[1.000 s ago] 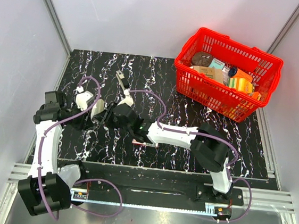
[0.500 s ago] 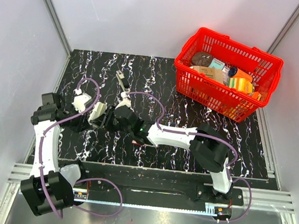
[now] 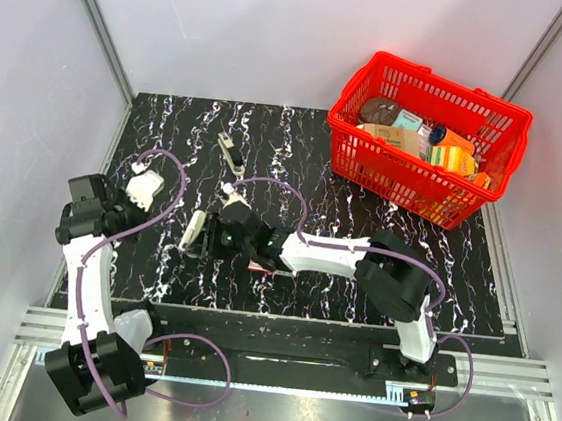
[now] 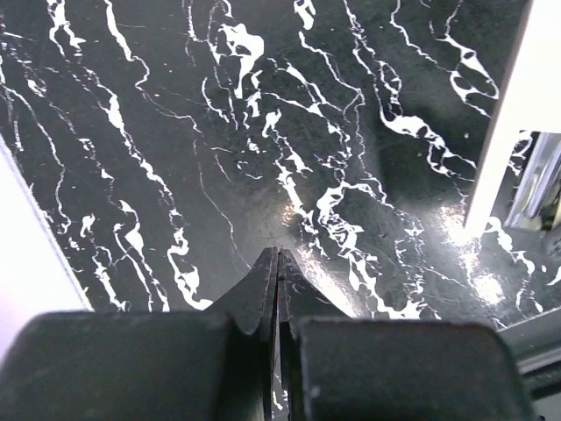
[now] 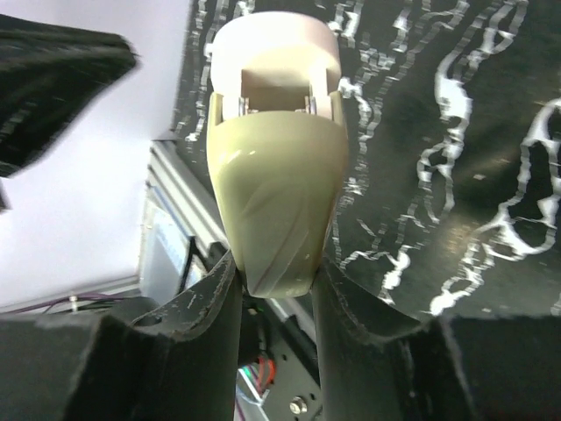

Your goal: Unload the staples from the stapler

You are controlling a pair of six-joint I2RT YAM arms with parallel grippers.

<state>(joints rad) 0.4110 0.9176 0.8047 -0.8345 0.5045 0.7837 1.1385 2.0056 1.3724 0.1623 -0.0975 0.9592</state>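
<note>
- The stapler (image 3: 194, 230), cream-coloured, sits over the left-centre part of the black, white-veined marble tabletop (image 3: 298, 142), gripped by the right gripper (image 3: 214, 236).
- In the right wrist view the right gripper (image 5: 276, 285) has its jaws part-way apart and pressed against both sides of the stapler (image 5: 276, 193). The black fingers (image 5: 215, 303) flank the narrower, rounded end of the body.
- The stapler's far end in that view is a paler cap with a rectangular opening and two small metal pins. It points away from the wrist over the tabletop (image 5: 438, 132).
- The left gripper (image 3: 147, 191) hangs to the left of the stapler, apart from it, near the tabletop's left edge.
- In the left wrist view the left gripper (image 4: 278, 263) has its jaws shut tight, tip against tip, with nothing between them. Beneath them is bare tabletop (image 4: 175, 132).
- At the right edge of that view a pale straight bar (image 4: 504, 114) with a metallic part below it is cropped; it may be the stapler, but I cannot tell.
- A small grey-and-black elongated piece (image 3: 229, 153) lies alone on the tabletop, behind the stapler and well apart from both grippers.
- A red plastic shopping basket (image 3: 390, 177) stands at the back right corner, filled with packaged groceries.
</note>
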